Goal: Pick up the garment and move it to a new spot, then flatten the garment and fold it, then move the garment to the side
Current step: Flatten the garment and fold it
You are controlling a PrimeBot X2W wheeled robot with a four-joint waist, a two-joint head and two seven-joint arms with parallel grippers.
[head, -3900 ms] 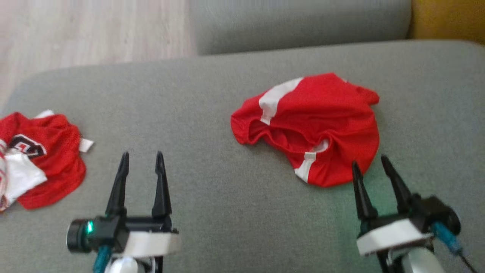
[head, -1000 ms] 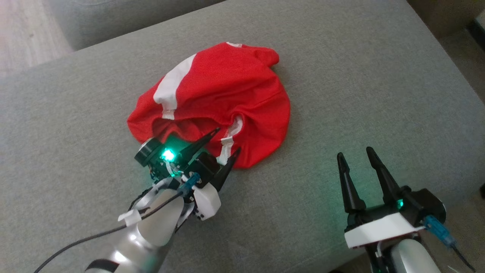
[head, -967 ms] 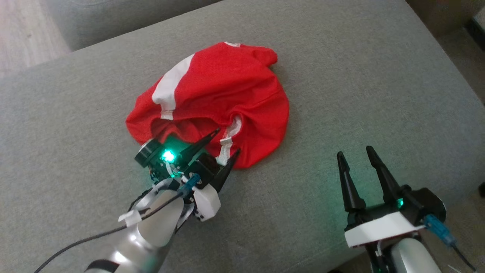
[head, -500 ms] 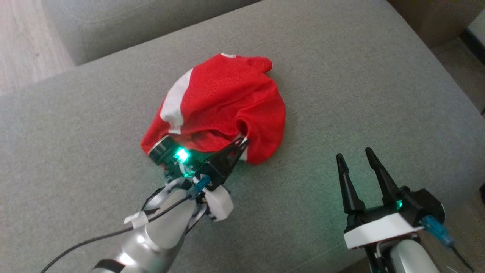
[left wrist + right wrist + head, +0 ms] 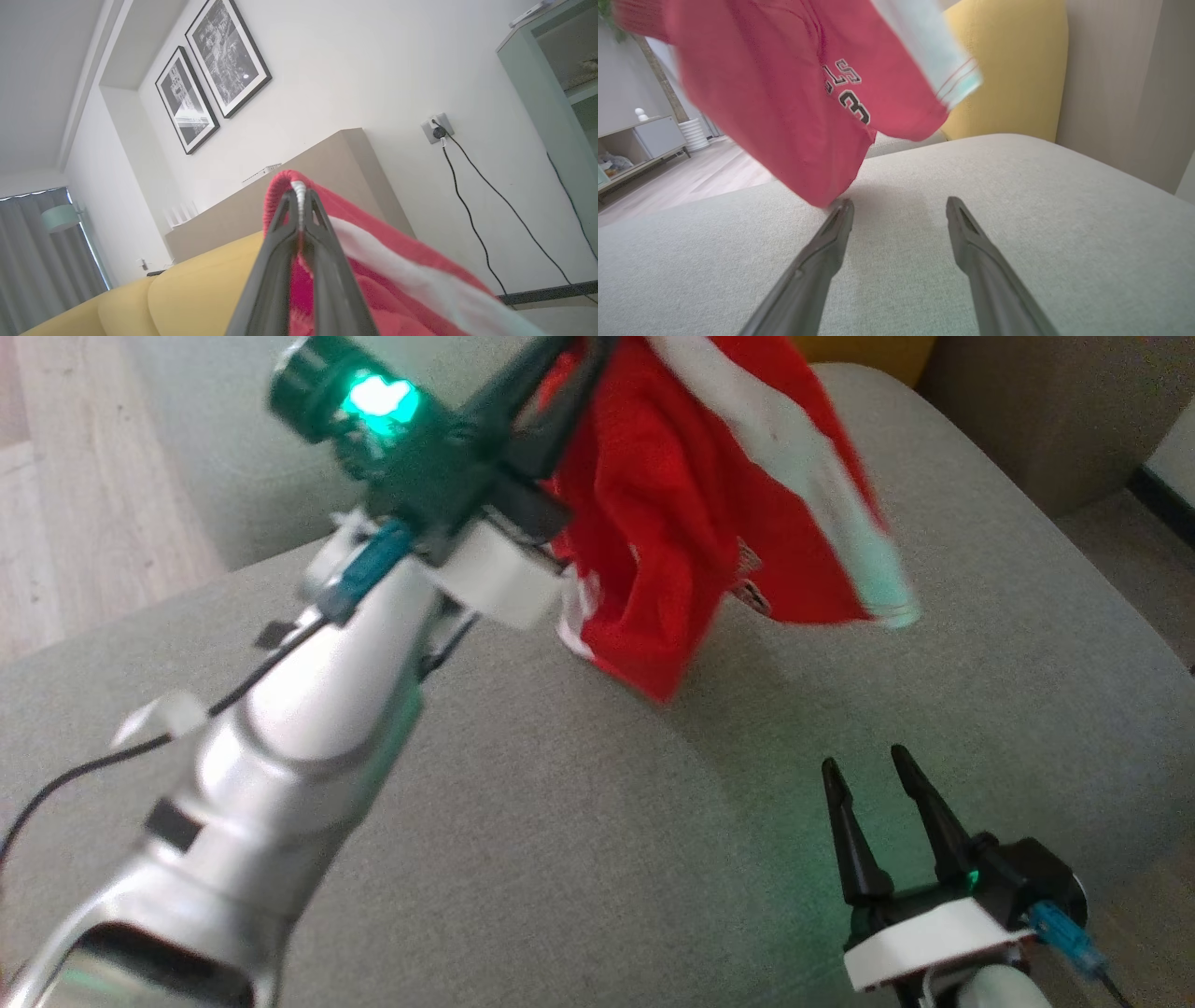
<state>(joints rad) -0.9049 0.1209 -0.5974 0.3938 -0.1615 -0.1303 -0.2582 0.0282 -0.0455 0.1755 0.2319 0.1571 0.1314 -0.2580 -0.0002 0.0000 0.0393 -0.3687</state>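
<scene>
The garment (image 5: 709,504), red with white stripes and dark lettering, hangs in the air above the grey sofa cushion (image 5: 560,821). My left gripper (image 5: 574,343) is raised high and shut on its edge. In the left wrist view the gripper (image 5: 299,196) pinches a red and white fold of the garment (image 5: 373,289). My right gripper (image 5: 861,761) rests low at the front right, open and holding nothing. In the right wrist view the open gripper (image 5: 900,204) points at the cushion, and the garment (image 5: 784,93) dangles just beyond its left fingertip.
A yellow cushion (image 5: 1008,70) stands behind the seat at the far right. A beige cabinet (image 5: 1027,411) is past the sofa's right edge. Wooden floor (image 5: 93,523) lies to the left beyond the cushion.
My left gripper shut on the garment's near edge and lifted it off the cushion, so it now hangs unfurled. The head view has tilted. The right gripper has stayed open but has shifted.
</scene>
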